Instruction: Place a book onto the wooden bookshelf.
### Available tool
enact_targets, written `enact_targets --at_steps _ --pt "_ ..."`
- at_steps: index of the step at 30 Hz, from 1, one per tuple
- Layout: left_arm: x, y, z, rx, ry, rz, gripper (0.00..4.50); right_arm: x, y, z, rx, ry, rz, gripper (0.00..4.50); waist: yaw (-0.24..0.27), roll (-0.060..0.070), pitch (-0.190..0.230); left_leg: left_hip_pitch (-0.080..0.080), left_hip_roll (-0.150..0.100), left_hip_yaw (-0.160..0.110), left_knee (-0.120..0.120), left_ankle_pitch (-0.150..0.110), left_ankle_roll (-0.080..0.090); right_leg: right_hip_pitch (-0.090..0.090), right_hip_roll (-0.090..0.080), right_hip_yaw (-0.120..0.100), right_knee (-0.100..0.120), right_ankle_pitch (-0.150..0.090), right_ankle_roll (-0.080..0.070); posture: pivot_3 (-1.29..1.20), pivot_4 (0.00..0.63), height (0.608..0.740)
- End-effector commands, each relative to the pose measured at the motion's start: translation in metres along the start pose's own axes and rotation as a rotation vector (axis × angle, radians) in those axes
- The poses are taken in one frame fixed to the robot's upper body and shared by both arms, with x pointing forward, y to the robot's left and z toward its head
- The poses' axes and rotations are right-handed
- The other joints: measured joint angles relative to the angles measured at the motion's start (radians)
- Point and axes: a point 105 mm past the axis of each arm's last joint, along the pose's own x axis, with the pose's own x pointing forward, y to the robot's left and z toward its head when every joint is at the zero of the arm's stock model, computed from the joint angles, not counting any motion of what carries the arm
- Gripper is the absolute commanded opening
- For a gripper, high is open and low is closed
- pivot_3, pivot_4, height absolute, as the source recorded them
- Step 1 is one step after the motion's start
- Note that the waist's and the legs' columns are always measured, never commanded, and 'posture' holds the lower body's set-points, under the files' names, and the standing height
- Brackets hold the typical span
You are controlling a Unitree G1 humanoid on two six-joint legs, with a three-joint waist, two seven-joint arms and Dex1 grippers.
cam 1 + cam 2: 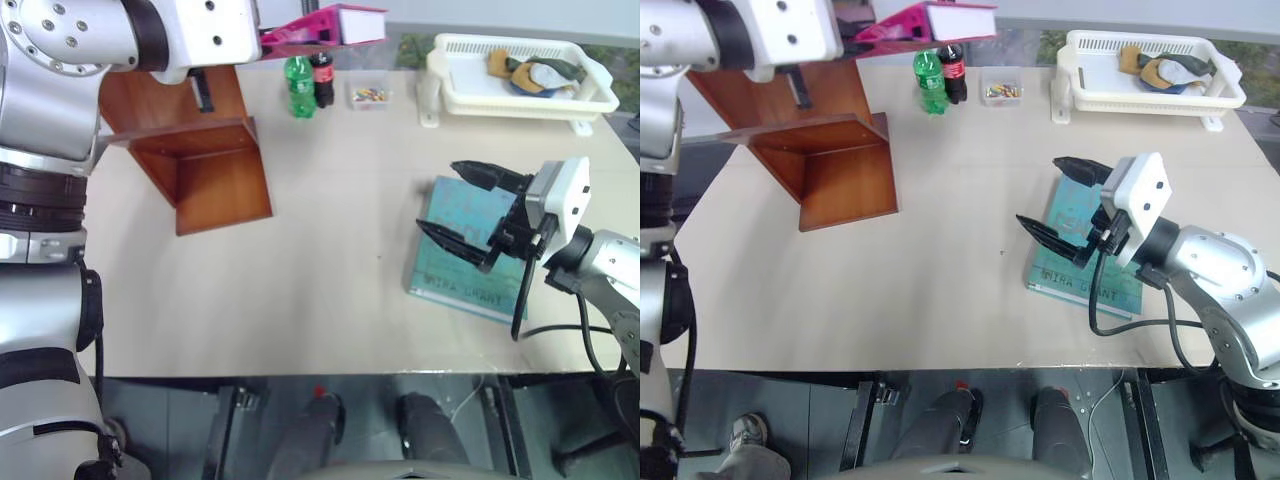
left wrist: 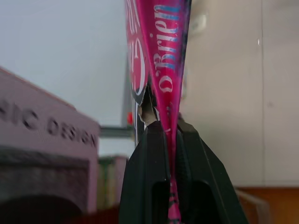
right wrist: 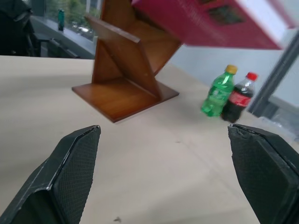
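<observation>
A: Where is the book [image 1: 345, 22]?

B: The pink book is up in the air at the far side of the table [image 1: 320, 290], above and just behind the top of the wooden bookshelf [image 1: 200, 160]. It lies roughly level, its white page edge facing the robot's right. It does not rest on any board; it hangs past the shelf's upper edge, over the two bottles.

A: What holds it?

B: The left gripper [image 2: 170, 140]. In the left wrist view its two black fingers [image 2: 140, 177] are pressed together on the thin pink cover, with white lettering running up the spine above them.

A: And the right gripper [image 1: 1065, 195]?

B: Its jaws stand wide apart and carry nothing. It hovers over the teal-blue book [image 1: 462, 250], which lies flat on the table near the robot's right edge. From the right wrist view the gripper looks across the table toward the bookshelf and the bottles.

A: What else is on the table?

B: A green bottle [image 1: 299, 88] and a dark cola bottle [image 1: 323, 80] stand side by side, touching or nearly so, just right of the bookshelf. A small clear box [image 1: 369, 95] of coloured bits sits beside them. Farther right is a white basket [image 1: 450, 90] with cloths in it
</observation>
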Motion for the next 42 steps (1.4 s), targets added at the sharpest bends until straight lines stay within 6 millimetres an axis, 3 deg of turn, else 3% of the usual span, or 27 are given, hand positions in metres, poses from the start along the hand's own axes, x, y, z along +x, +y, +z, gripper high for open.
enact_targets --at_steps 1,6,16,19,24,28,31,34,42 --pt "-0.017 0.018 0.006 -0.043 0.031 0.032 0.01 0.002 -0.002 0.009 -0.05 -0.034 0.004 4.5 -0.007 0.0 0.0 0.0 0.0 0.0 0.0 0.0 0.0 0.0 0.0 0.0 0.001 0.0 0.0 0.0 0.15 0.74" --pt "-0.019 0.02 0.035 -0.104 -0.076 -0.033 0.01 0.0 -0.007 0.007 -0.063 -0.037 -0.014 4.5 -0.009 0.0 0.0 0.0 0.0 0.0 0.0 0.0 0.0 0.0 0.0 0.0 0.001 0.0 0.0 0.0 0.15 0.74" --pt "-0.041 0.04 0.039 -0.075 0.017 -0.088 0.01 0.006 -0.008 0.004 -0.064 -0.06 -0.026 4.5 -0.011 0.001 0.001 -0.001 0.0 -0.001 0.002 0.0 0.0 -0.001 0.001 -0.001 0.002 0.0 0.0 0.0 0.15 0.74" --pt "-0.052 0.038 0.056 -0.115 -0.026 -0.168 0.01 0.007 -0.009 0.003 -0.063 -0.063 -0.025 4.5 -0.011 0.002 0.002 -0.001 0.0 0.0 0.002 0.0 0.0 -0.001 0.001 0.0 0.002 0.0 0.0 0.0 0.15 0.74" --pt "-0.07 0.037 0.029 -0.113 0.151 -0.198 0.01 0.008 -0.009 0.002 -0.058 -0.07 -0.019 4.5 -0.015 0.004 0.003 0.0 0.0 0.0 0.002 0.0 0.0 -0.001 0.001 0.0 0.002 0.0 0.0 0.0 0.15 0.74" --pt "-0.08 0.04 -0.015 -0.093 0.382 -0.112 0.01 0.012 -0.008 0.002 -0.05 -0.083 -0.006 4.5 -0.015 0.005 0.004 0.001 0.001 0.0 0.002 0.0 0.0 -0.001 0.002 0.0 0.004 0.0 0.0 0.0 0.15 0.74" --pt "-0.083 0.032 -0.034 -0.098 0.457 -0.122 0.01 0.014 -0.008 0.002 -0.05 -0.089 0.003 4.5 -0.013 0.004 0.004 0.001 0.002 0.0 0.002 0.0 0.0 0.0 0.003 0.0 0.004 0.0 0.0 0.0 0.15 0.74" --pt "-0.082 0.009 -0.056 -0.155 0.52 -0.164 0.01 0.018 -0.011 0.004 -0.061 -0.096 0.01 4.5 -0.017 0.006 0.004 0.001 0.001 0.001 0.003 0.0 0.0 0.0 0.002 0.001 0.004 0.0 0.0 0.0 0.15 0.74" --pt "-0.071 -0.035 -0.063 -0.316 0.525 -0.187 0.01 0.013 -0.021 0.013 -0.067 -0.098 0.03 4.5 -0.043 0.006 0.004 0.001 0.005 0.004 0.002 0.0 -0.001 -0.004 0.005 0.005 0.007 0.0 0.0 0.0 0.15 0.74"
